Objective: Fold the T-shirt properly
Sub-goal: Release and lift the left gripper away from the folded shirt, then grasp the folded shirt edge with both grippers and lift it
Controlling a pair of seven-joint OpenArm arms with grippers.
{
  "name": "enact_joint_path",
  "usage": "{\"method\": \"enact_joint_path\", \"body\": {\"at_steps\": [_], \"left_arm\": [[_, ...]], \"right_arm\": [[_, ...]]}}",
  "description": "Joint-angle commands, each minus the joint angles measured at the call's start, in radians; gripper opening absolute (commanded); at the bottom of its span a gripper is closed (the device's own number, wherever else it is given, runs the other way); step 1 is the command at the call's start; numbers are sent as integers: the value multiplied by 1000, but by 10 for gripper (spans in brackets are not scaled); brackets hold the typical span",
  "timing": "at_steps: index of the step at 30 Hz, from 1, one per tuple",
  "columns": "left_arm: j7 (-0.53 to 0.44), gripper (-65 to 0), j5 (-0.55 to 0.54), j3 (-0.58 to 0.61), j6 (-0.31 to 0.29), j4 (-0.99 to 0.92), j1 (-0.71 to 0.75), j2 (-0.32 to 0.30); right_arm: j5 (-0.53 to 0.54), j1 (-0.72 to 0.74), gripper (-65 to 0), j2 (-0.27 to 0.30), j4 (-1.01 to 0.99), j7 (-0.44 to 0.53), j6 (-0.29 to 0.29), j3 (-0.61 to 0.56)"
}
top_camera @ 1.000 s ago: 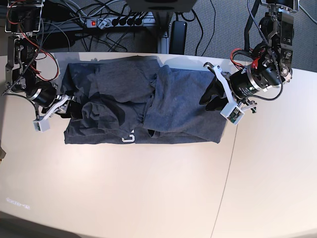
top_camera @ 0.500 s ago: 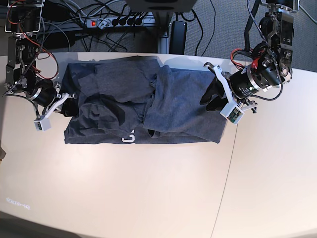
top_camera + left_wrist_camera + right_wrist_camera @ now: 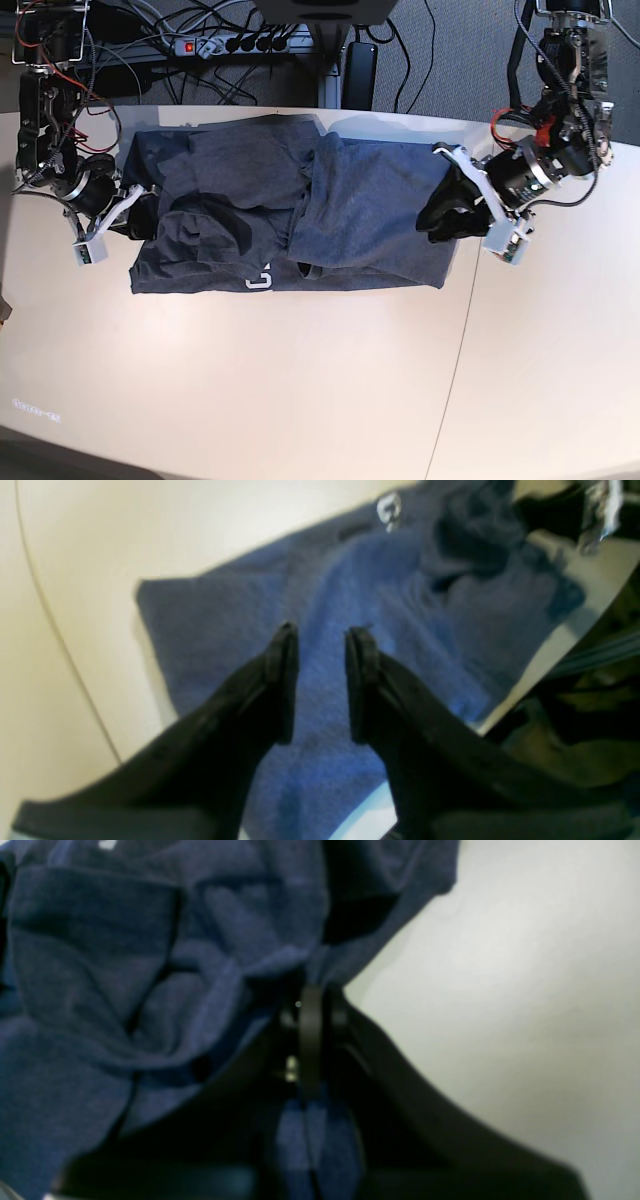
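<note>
T-shirt (image 3: 290,205) lies across the far half of our desk (image 3: 300,400), its sides partly folded inward but rumpled, so squaring up and the final folds remain. At left, our right gripper (image 3: 135,212) has its jaws pinched on the shirt's edge. At right, our left gripper (image 3: 445,210) hovers over the cloth, jaws part open, empty.

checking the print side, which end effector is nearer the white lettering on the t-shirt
Right. The right end effector is shut on the T-shirt at its edge, on the same side as the white lettering. The left end effector is open over the opposite end, farther off.
</note>
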Motion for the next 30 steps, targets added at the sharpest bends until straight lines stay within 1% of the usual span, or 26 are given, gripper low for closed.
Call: {"method": "enact_joint_path", "body": {"at_steps": [1,4,7,10,12,16,21,24,26,30], "left_arm": [[-7,-456,-34,-23,-32,18,-8,-8],[17,-456,-74,-69,-32,18,-8,-8],[29,-456,-77,-92,-32,18,-8,-8],[46,-456,-76,-93,-32,17,-5,-8],[47,-456,-68,-93,-32,17,-4,-8],[47,-456,-28,-93,-32,10,-4,-8],[43,-456,-26,-92,-32,-61,-2,-8],[29,-456,-25,-92,-32,-147,-2,-7],[10,-456,-25,-92,-32,-196,-2,-7],[-7,-456,-24,-92,-32,-232,-2,-7]], "right_arm": [[-79,-6,-650,34,-6,-54,60,4],[-78,-6,-650,72,-6,-26,58,5],[-78,-6,-650,107,-6,-16,57,5],[-77,-4,-650,129,-6,-13,57,8],[-64,-3,-650,133,-6,-12,57,15],[26,-3,-650,137,8,-13,58,28],[85,-4,-650,137,101,-30,61,60],[100,-4,-650,137,183,-59,61,64],[114,-3,-650,137,225,-62,61,64],[126,-3,-650,136,299,-69,60,64]]}}
